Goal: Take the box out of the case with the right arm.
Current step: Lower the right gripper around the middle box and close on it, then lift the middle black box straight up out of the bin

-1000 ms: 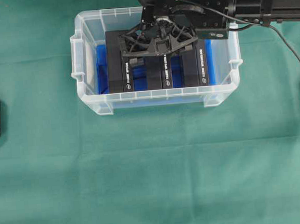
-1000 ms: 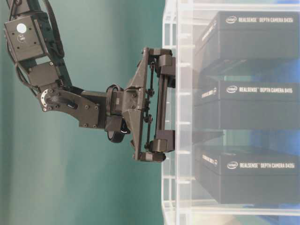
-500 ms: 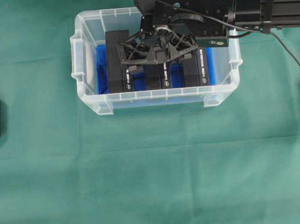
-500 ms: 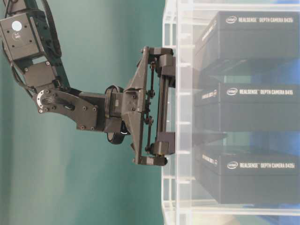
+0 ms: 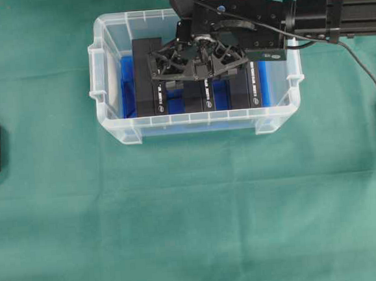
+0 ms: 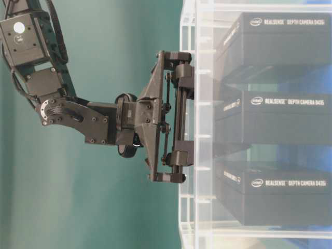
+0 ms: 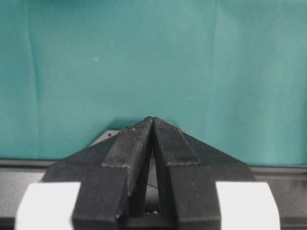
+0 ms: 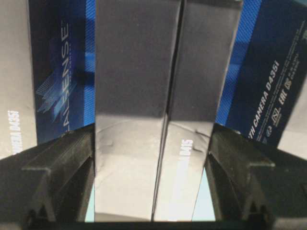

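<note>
- On the left we see only the left gripper (image 7: 152, 125) in its wrist view, its two fingertips pressed together with nothing between them, over the green cloth (image 5: 181, 212).
- The case (image 5: 112, 124) sits on the cloth at the upper middle of the overhead view, blue lining showing on its floor.
- Three black boxes stand side by side in it: a left box (image 5: 143, 85), the middle box (image 5: 194, 99) and a right box (image 5: 246, 90).
- The right gripper (image 5: 195, 65) reaches down into the case over the middle box.
- In the right wrist view its fingers (image 8: 60, 165) flank that box on both sides, very close; we cannot tell whether they grip it.
</note>
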Tool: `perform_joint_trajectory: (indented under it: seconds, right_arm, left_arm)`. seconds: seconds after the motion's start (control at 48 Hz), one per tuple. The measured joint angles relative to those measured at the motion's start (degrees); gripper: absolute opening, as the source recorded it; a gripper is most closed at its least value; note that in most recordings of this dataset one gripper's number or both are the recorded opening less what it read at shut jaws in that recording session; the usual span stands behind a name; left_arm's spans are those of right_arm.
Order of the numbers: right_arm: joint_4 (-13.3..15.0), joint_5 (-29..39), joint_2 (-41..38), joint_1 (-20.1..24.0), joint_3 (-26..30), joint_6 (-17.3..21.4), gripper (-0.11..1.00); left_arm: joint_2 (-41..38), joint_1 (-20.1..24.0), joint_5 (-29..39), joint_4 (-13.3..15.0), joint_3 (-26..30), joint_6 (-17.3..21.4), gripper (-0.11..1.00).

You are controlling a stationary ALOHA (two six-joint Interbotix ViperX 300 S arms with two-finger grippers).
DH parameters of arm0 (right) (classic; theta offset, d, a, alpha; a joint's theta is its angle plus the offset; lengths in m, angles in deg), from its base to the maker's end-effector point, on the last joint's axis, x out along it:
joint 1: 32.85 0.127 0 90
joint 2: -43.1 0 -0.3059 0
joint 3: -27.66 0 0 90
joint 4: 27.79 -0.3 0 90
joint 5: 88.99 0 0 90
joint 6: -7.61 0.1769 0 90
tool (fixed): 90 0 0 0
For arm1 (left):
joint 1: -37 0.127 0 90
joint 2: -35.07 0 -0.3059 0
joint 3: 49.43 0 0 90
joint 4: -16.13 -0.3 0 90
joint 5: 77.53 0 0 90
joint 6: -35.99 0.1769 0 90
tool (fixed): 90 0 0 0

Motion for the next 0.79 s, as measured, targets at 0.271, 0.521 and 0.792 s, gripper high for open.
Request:
perform_joint_trajectory:
  seconds: [0.271,0.521,0.792]
  right_arm:
    - [0.26,7.82,0.26,0.09,4.39,-0.09,0.66]
    - [4.13,18.54,2.37,0.44,14.85,0.0,0.66]
    - [7.65,30.94,2.72,0.7,26.98,-0.26,0.66]
  left_arm:
    - [0.0,0.0,0.0,-0.09,-0.09,0.0,0.0]
    - [0.0,0.0,0.0,-0.09,0.0,0.0,0.0]
    - [0.0,0.0,0.0,-0.09,0.0,0.0,0.0]
